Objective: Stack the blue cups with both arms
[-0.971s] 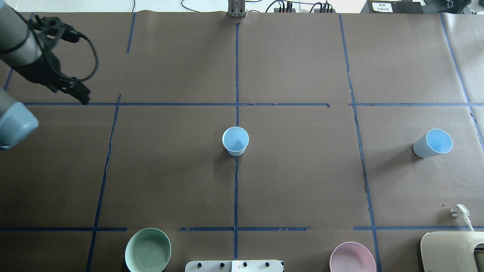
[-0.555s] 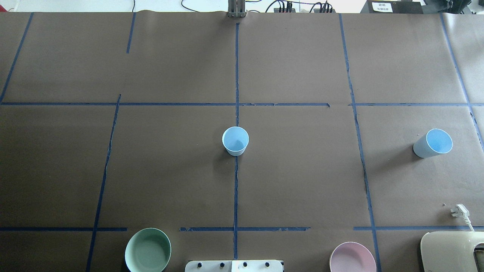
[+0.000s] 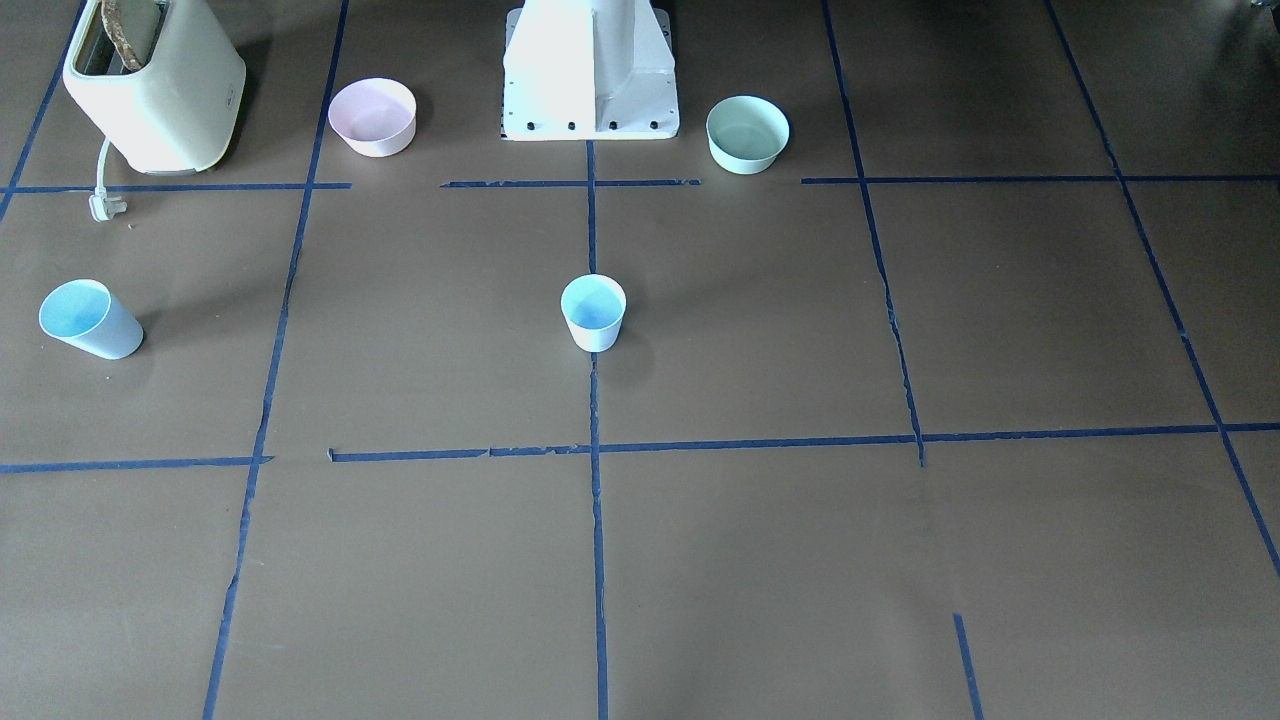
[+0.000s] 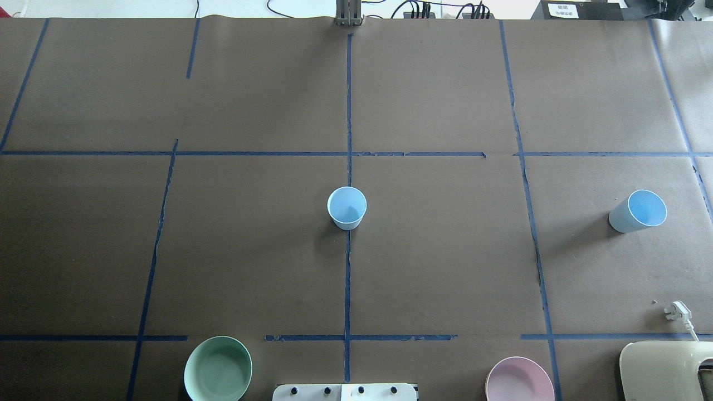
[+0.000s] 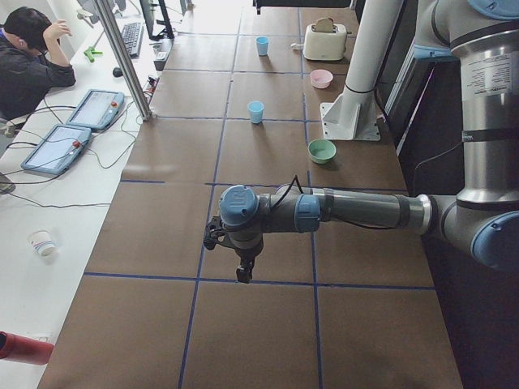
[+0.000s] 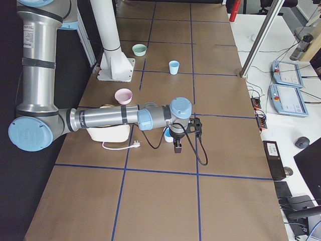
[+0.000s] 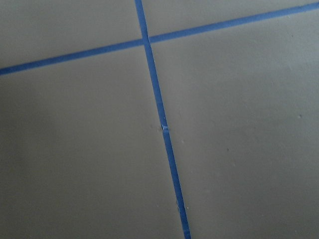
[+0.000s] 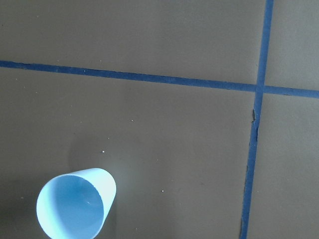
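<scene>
A: Well, what is set where, and why?
B: The centre cup (image 4: 347,207) is stood on the middle tape line (image 4: 347,278), reachable from either side; the far cup (image 4: 639,210) is left at the robot's right, with the right gripper (image 6: 177,146) held near it, presumably for pickup.
A: And the jaws?
B: Both are open; the left gripper (image 5: 242,271) is held over bare paper (image 7: 239,149), it seems; it is no longer seen at the overhead view's left edge.
</scene>
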